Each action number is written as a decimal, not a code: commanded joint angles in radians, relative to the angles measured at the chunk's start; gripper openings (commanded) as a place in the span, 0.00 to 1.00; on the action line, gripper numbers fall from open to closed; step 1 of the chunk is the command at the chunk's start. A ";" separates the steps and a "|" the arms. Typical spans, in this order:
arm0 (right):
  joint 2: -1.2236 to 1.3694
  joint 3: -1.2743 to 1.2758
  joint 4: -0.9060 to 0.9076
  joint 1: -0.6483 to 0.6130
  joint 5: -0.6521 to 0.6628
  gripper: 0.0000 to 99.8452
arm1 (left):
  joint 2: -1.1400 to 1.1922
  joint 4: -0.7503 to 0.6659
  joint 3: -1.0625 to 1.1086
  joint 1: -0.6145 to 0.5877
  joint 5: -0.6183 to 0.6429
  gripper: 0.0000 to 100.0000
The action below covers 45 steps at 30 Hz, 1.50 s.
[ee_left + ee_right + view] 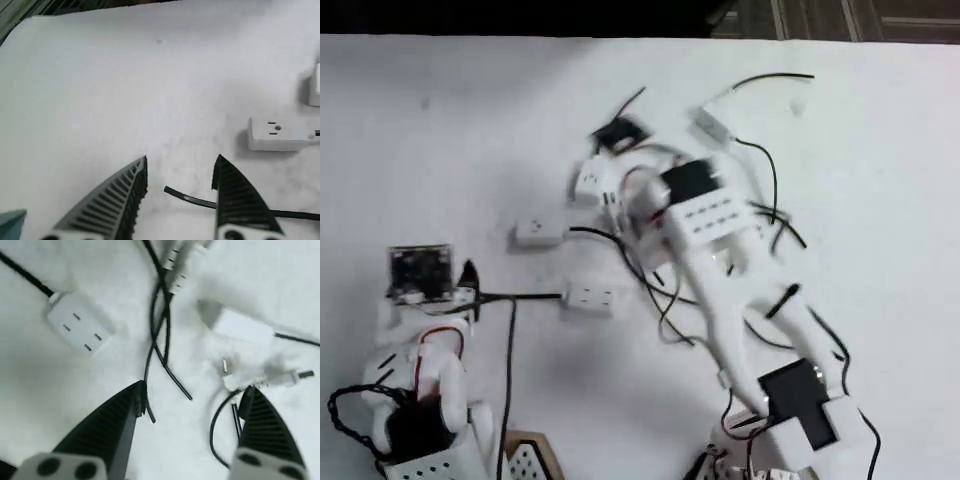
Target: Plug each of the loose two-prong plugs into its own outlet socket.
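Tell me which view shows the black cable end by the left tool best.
Left wrist view: the cable end lies large and close at the open left tool. High view: a small thin line.

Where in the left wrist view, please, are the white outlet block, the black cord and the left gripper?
white outlet block [280,131], left wrist view, on its top socket face
black cord [186,198], left wrist view, near its free end
left gripper [182,160], left wrist view, midway between its fingertips
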 commanded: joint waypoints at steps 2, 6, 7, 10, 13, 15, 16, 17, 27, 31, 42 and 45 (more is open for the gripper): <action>-0.054 -0.092 0.088 0.140 -0.021 0.22 | -0.002 -0.003 -0.055 0.101 -0.084 0.22; -0.047 -0.087 0.090 0.213 -0.020 0.23 | 0.071 0.057 -0.161 0.173 -0.158 0.17; -0.045 -0.081 0.088 0.228 -0.020 0.24 | 0.120 0.069 -0.199 0.188 -0.180 0.16; -0.053 -0.026 0.044 0.259 -0.020 0.25 | 0.315 0.091 -0.307 0.242 -0.256 0.18; -0.053 0.061 -0.025 0.268 -0.020 0.25 | 0.513 0.095 -0.382 0.291 -0.351 0.25; -0.053 0.112 -0.070 0.283 -0.018 0.25 | 0.630 0.092 -0.417 0.323 -0.417 0.30; -0.053 0.126 -0.087 0.295 -0.009 0.25 | 0.680 0.094 -0.433 0.338 -0.460 0.31; -0.053 0.135 -0.099 0.311 0.011 0.25 | 0.727 0.094 -0.448 0.354 -0.506 0.31; -0.053 0.137 -0.124 0.380 0.063 0.25 | 1.038 0.055 -0.479 0.559 -0.816 0.32; -0.053 0.137 -0.128 0.381 0.064 0.25 | 1.173 -0.068 -0.482 0.613 -0.816 0.32; -0.053 0.138 -0.128 0.381 0.064 0.25 | 1.641 -0.083 -0.783 0.654 -0.822 0.32; -0.053 0.138 -0.128 0.381 0.064 0.25 | 1.725 -0.089 -0.819 0.677 -0.824 0.32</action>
